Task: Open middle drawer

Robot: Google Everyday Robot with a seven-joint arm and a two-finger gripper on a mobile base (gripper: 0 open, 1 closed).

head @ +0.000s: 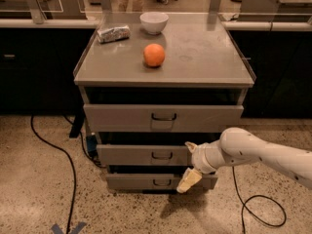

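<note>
The middle drawer [141,155] is the grey front with a small dark loop handle [161,155], between the taller top drawer [122,117] and the narrow bottom drawer [136,181]. Its front stands about flush with its neighbours. My gripper [186,165] reaches in from the right on a white arm and sits in front of the right end of the middle drawer front, right of the handle. Its fingers are spread open and hold nothing. One fingertip [189,146] is at the drawer's top edge and the other [187,181] is down over the bottom drawer.
On the cabinet top [204,57] lie an orange [154,55], a white bowl [154,22] and a foil packet [113,33]. Black cables run over the speckled floor at the left [68,165] and right [263,213]. Dark counters stand behind the cabinet.
</note>
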